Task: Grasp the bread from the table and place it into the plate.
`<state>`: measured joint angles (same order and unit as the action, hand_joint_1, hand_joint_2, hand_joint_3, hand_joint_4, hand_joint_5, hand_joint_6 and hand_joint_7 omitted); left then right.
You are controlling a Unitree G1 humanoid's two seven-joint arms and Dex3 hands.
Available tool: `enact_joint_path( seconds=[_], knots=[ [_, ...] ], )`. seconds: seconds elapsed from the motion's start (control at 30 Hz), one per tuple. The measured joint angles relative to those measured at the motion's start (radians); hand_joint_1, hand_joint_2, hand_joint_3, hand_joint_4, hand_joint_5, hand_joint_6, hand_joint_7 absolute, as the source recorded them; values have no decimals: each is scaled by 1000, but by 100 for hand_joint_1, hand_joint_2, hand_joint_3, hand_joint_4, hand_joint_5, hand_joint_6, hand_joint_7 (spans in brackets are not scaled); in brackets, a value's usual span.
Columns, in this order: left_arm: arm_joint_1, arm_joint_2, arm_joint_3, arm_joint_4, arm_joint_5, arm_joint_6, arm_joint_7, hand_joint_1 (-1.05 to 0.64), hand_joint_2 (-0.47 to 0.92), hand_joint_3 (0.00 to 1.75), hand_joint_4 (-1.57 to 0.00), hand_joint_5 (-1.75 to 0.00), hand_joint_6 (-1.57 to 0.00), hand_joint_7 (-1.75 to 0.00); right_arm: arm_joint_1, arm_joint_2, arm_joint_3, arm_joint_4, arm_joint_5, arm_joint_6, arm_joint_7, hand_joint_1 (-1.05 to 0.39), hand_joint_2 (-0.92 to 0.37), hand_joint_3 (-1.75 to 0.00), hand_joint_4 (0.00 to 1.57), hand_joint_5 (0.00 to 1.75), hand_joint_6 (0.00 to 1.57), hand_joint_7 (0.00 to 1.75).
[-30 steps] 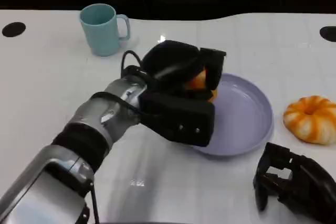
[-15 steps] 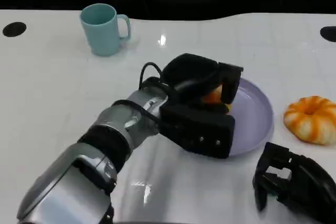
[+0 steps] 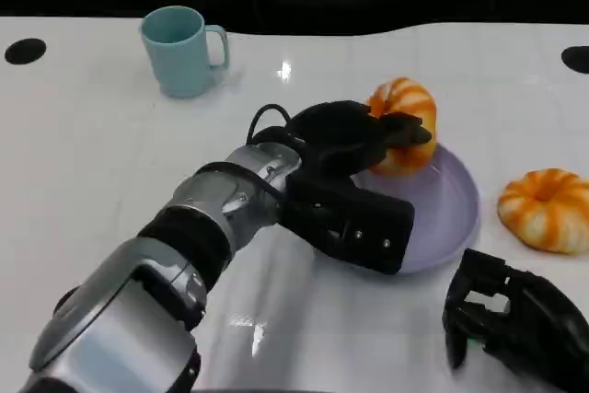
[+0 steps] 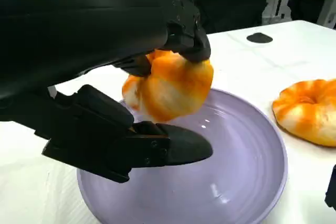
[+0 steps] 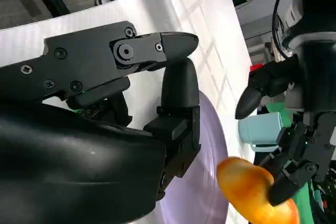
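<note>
My left hand [image 3: 354,140] reaches over the lavender plate [image 3: 451,218] and is letting go of an orange-and-white bread [image 3: 402,126] at its fingertips. The bread stands on edge over the plate's far side. In the left wrist view the bread [image 4: 170,85] hangs just above the plate [image 4: 236,182], fingers [image 4: 184,30] on top of it and the thumb [image 4: 163,148] below. The right wrist view shows the same bread [image 5: 252,192] at the left hand's fingertips [image 5: 281,187]. My right hand [image 3: 515,324] rests on the table at the near right, holding nothing, fingers curled.
A second bread [image 3: 548,209] lies on the table right of the plate, just beyond my right hand. A teal mug [image 3: 179,51] stands at the far left. Dark round holes [image 3: 24,51] mark the table's far corners.
My left hand has carried the bread rightward over the plate and turned, so the bread now shows on edge at the fingertips. The right hand has not moved.
</note>
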<state>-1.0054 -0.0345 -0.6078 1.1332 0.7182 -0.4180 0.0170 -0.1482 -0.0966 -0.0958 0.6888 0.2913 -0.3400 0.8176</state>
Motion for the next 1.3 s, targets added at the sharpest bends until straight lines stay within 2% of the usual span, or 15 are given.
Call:
enact_joint_path(
  seconds=[0.2,0.3,0.53,0.57,0.63,0.7,0.77,0.8,0.9,1.03,1.07,1.13,1.2,1.23,1.3],
  knots=[
    [2,35,18,-58,-32,-5,-63,-97,92,64,-2,-23,-1,-30,-1,0,-3,0,1,5,4,-58,-92,-21,70,175,64,159],
    [9,56,34,-98,-58,-7,-95,-96,92,62,-1,-43,-6,-35,-1,0,-3,0,1,6,5,-59,-92,-21,70,175,64,158],
    [52,105,63,-186,-102,-11,-155,-93,92,58,-7,-69,-21,-39,-3,-1,-5,4,1,5,10,-59,-92,-22,69,175,63,156],
    [57,110,65,-194,-103,-11,-155,-92,92,56,-7,-90,-25,-50,-3,-1,-6,4,1,5,10,-59,-92,-22,69,175,64,157],
    [64,114,68,-204,-103,-11,-151,-89,92,52,-6,-132,-26,-85,-3,-1,-6,5,0,2,9,-58,-92,-23,69,175,64,157],
    [66,114,68,-216,-99,-13,-133,-88,92,51,-7,-157,-27,-108,-3,-1,-6,5,-2,0,9,-58,-92,-24,69,175,64,157],
    [66,114,68,-227,-96,-15,-120,-87,92,51,-9,-167,-28,-123,-3,-1,-6,7,-3,-4,10,-58,-92,-23,69,175,63,157],
    [66,114,67,-230,-95,-16,-116,-86,92,50,-16,-172,-32,-139,-3,-1,-6,8,-3,-5,10,-57,-92,-23,70,175,64,156],
    [66,114,67,-232,-94,-16,-112,-84,92,48,-24,-174,-40,-157,-3,-1,-6,8,-1,-3,12,-57,-92,-23,70,175,64,157],
    [66,114,62,-230,-80,-34,-86,-84,92,48,-19,-172,-50,-154,-3,-1,-6,8,-2,-4,12,-59,-92,-23,70,175,64,158],
    [66,113,60,-227,-76,-39,-82,-84,92,48,-17,-166,-53,-147,-3,-1,-6,7,-2,-5,11,-58,-92,-23,71,175,64,158],
    [66,112,58,-221,-74,-41,-78,-84,92,48,-22,-131,-57,-133,-2,-1,-6,7,-2,-6,12,-56,-92,-24,71,175,64,159],
    [66,112,56,-211,-73,-42,-78,-83,92,48,-28,-108,-51,-123,-2,-1,-6,7,-1,-5,16,-55,-92,-24,71,175,63,159],
    [66,112,56,-207,-73,-46,-78,-83,92,48,-31,-101,-45,-115,-2,-1,-6,7,0,-5,17,-56,-92,-24,71,175,63,159],
    [66,111,56,-201,-74,-58,-78,-83,92,46,-41,-98,-32,-84,-2,-1,-6,7,0,-3,17,-56,-92,-22,71,175,64,158]
  ],
)
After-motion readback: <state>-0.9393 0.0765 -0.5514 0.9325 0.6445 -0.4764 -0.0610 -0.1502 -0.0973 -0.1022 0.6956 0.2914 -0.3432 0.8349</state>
